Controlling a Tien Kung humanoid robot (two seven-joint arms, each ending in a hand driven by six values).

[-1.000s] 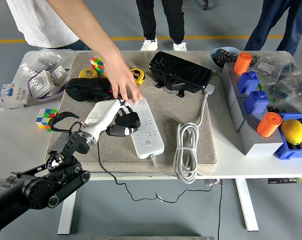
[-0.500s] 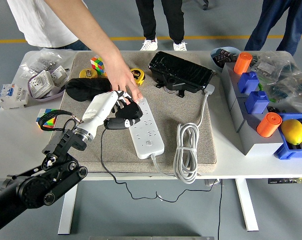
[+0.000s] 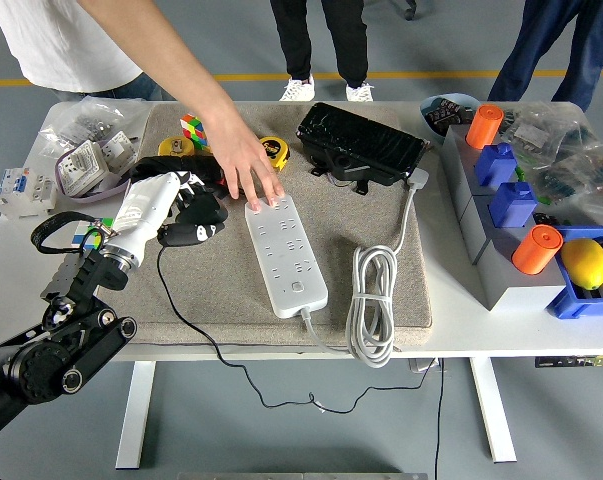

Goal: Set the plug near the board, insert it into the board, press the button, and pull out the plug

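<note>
Nearest, at about seven o'clock, the left arm reaches in from the lower corner, the held plug's black cable (image 3: 186, 310) trailing over the grey mat (image 3: 381, 215) and off the counter (image 3: 21, 260) edge. The left hand (image 3: 176, 205) now sits at nine o'clock of the power strip (image 3: 284, 252), well clear of it, where half a second ago it was right over the sockets. Its fingers (image 3: 203, 210) are closed around the black plug (image 3: 189, 234), which hangs just under them, free of the board. That reads as the pull-out step done: the plug is out and being carried away to the left, so the task looks close to complete. Farther back, at the strip's twelve o'clock end, a person's hand (image 3: 249, 165) presses down on the board, fingertips on its top, apparently steadying it. The right hand is not in view.
</note>
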